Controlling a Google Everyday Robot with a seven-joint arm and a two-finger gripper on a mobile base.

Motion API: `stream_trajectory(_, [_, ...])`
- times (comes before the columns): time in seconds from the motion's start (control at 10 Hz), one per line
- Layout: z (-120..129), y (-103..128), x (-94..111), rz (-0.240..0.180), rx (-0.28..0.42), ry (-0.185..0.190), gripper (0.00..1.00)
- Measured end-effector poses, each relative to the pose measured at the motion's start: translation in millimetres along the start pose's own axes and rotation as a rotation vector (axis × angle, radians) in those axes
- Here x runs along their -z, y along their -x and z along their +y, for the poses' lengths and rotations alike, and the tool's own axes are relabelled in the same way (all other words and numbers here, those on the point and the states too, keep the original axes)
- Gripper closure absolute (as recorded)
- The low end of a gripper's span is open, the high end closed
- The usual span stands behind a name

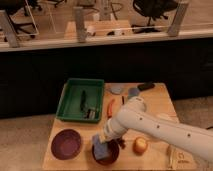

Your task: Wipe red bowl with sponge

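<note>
The red bowl [112, 155] sits near the front edge of the wooden table, partly covered by my arm. The sponge [101, 148], a blue-grey block, is held up over the left side of the bowl. My gripper [105, 141] is directly over the bowl at the end of the white arm, which reaches in from the right, and it is shut on the sponge.
A purple dish [66, 144] lies left of the bowl. A green tray [70, 102] with utensils stands behind it. An orange carrot [111, 107], a small blue-grey cup [133, 92], a dark object [146, 86] and a round yellow-red fruit [140, 145] are around the arm.
</note>
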Motion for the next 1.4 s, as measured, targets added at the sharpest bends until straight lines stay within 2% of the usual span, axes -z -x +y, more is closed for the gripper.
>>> stream_trajectory(0.3, [4.3, 3.8, -10.8, -0.013, 0.002, 0.008, 0.82])
stream_trajectory(0.5, [10.4, 6.5, -17.8, -0.015, -0.016, -0.004, 0.82])
stream_trajectory(0.9, [36.7, 24.0, -5.9, 0.009, -0.072, -0.034, 0.82])
stream_trajectory(1.1, [44.2, 29.0, -1.0, 0.023, -0.092, -0.057, 0.82])
stream_trajectory(1.4, [52.9, 32.9, 2.5, 0.032, -0.119, -0.067, 0.82])
